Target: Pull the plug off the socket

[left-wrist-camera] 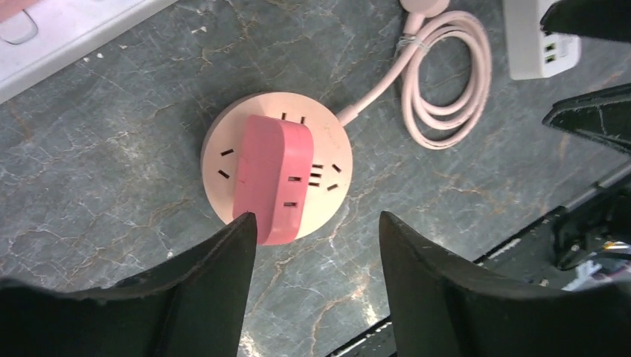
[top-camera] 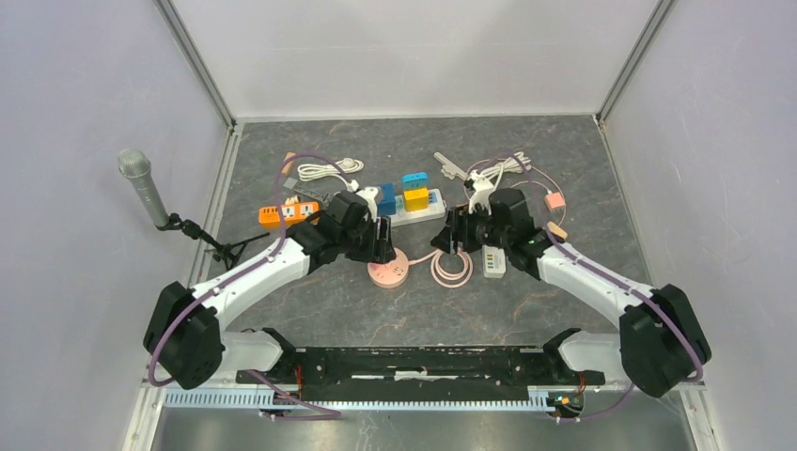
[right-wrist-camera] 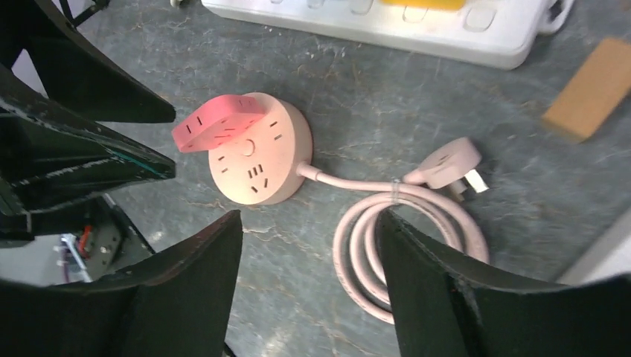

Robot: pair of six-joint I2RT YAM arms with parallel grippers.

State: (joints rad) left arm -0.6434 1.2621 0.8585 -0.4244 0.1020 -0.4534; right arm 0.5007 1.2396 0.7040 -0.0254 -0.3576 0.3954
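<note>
We're at the lining-up step: the pink plug [left-wrist-camera: 275, 175] sits in the round socket [left-wrist-camera: 331, 137] on the tabletop [left-wrist-camera: 111, 186]. Left pincer [left-wrist-camera: 318, 223] and right pincer [right-wrist-camera: 309, 219] both gape, empty. Next, probably: pin the socket, clamp the plug, lift.

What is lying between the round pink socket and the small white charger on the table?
The socket's own coiled pink cable lies between the socket and the charger. The top view shows it best; the left wrist view agrees.
</note>
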